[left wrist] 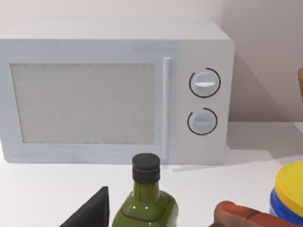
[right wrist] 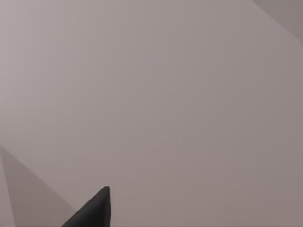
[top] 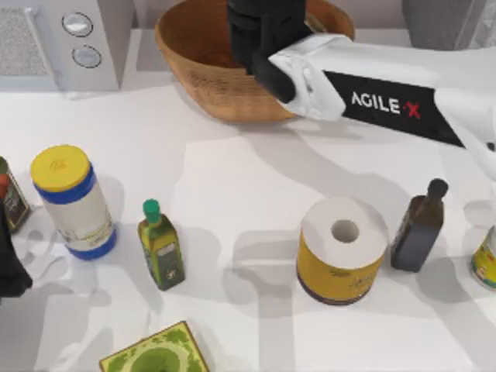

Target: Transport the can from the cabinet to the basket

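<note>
Right claw (top: 260, 35) is being held over the wicker basket (top: 198, 66) at bench rear; finger state cannot be told. Can is not being seen. Left arm is being parked at left edge.

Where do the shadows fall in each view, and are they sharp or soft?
Top view: soft grey arm shadows cross the table below the basket. Left wrist view: the microwave shades the wall beside it. Right wrist view: faint diagonal shadows on a plain wall.
</note>
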You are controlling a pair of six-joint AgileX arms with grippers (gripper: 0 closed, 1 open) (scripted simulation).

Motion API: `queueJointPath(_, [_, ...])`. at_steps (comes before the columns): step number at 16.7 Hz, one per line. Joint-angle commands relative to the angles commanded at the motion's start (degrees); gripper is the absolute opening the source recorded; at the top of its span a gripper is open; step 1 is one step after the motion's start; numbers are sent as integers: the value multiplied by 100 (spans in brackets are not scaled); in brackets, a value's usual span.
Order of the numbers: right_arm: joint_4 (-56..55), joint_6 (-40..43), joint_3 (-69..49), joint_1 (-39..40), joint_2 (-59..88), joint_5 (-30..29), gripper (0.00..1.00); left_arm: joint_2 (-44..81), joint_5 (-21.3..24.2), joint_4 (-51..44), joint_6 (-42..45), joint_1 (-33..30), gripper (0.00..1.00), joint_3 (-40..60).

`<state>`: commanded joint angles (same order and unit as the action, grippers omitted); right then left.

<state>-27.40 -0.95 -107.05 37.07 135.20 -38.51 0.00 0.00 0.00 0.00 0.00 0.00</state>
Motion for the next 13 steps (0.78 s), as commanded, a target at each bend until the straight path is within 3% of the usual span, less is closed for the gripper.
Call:
queueJointPath(7, [23, -1, 117, -30, -171, 54, 100, 0, 0, 0, 0, 0, 100, 0])
queueJointPath(13, [370, 5, 1562, -537, -2104, 601, 100, 0, 0, 0, 0, 0, 100, 0])
